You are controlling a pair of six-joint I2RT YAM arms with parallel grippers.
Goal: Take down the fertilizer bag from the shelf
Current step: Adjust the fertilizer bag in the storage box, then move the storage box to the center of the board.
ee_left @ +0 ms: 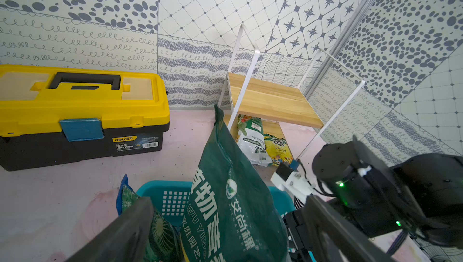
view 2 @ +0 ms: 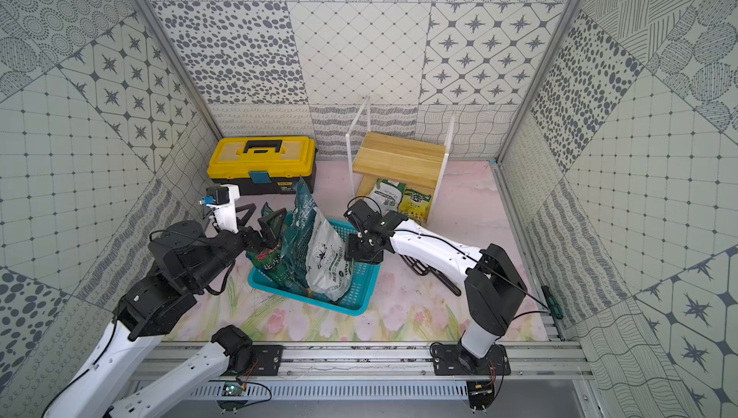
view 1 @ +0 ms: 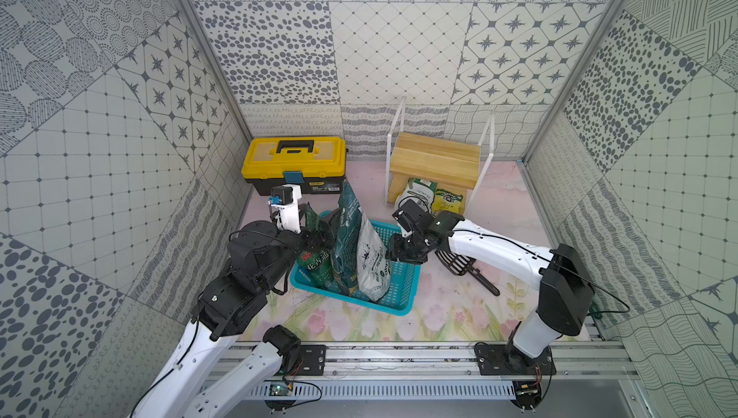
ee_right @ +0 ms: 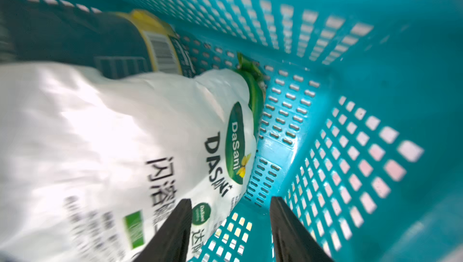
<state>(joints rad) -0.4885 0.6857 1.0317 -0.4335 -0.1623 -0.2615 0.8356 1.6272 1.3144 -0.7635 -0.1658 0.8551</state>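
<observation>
The shelf [view 1: 435, 156] [ee_left: 270, 98] stands at the back right. On its lower board lie a white-and-green fertilizer bag [view 1: 419, 192] [ee_left: 250, 138] and a yellow bag [view 1: 447, 200]. A white fertilizer bag [view 1: 373, 264] [ee_right: 100, 135] leans in the teal basket [view 1: 399, 308] against a tall dark green bag [view 1: 349, 228] [ee_left: 225, 198]. My right gripper [view 1: 395, 252] [ee_right: 230, 199] points down into the basket beside the white bag, open, with only basket floor between its fingers. My left gripper [view 1: 323, 228] [ee_left: 228, 203] is wide open, its fingers either side of the dark green bag.
A third green bag [view 1: 315, 264] stands at the basket's left end. A yellow-and-black toolbox [view 1: 293, 156] sits at the back left. A black slotted scoop [view 1: 459, 264] lies under my right arm. A green screwdriver [view 2: 553, 308] lies by the right wall.
</observation>
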